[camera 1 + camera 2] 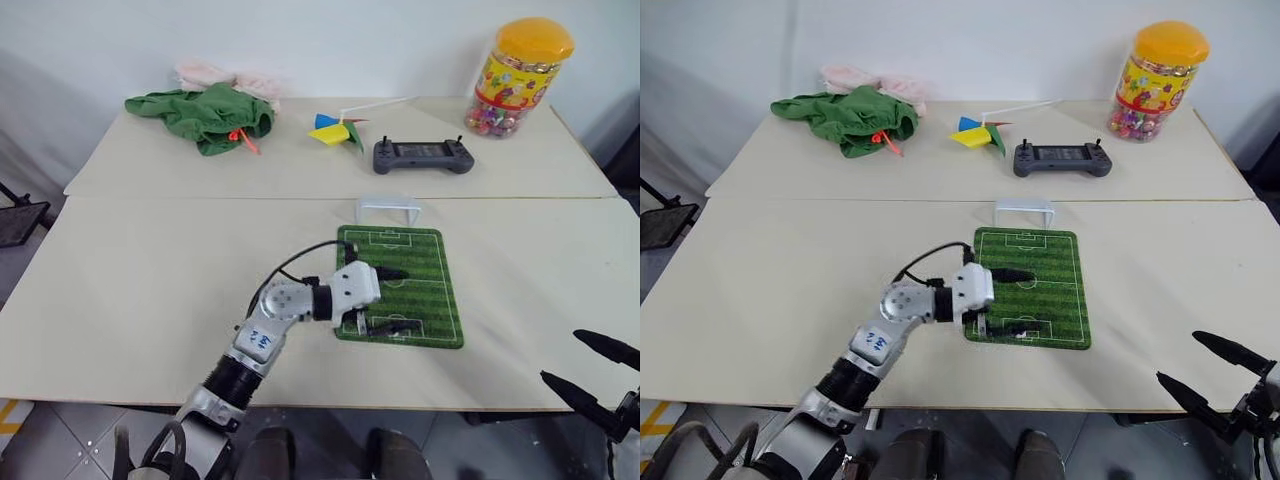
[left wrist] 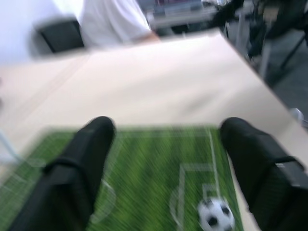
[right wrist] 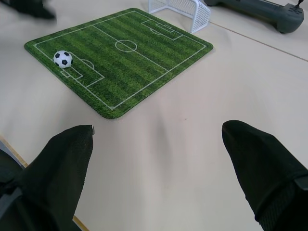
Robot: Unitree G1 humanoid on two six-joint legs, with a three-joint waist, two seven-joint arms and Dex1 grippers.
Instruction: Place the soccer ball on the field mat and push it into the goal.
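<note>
The soccer ball [image 3: 62, 58] is a tiny white ball with black patches, lying on the field mat [image 1: 425, 270] in the penalty box at the end nearest me. My left gripper [image 1: 397, 298] hovers level over that end of the mat, open, with nothing between its fingers [image 2: 91, 149]. The ball [image 2: 215, 215] rests on the grass below them, apart from both. The goal [image 1: 388, 209], a small white netted frame, stands just beyond the mat's far end. Off the table's near right corner my right gripper [image 1: 590, 368] stands open and empty, away from the mat.
At the back of the table lie a dark grey game controller [image 1: 423, 155], a yellow-lidded candy jar [image 1: 520, 75], a paper pinwheel [image 1: 338, 130] and a green cloth heap [image 1: 205, 115]. A person in a white shirt [image 2: 113, 21] is beyond the table's right side.
</note>
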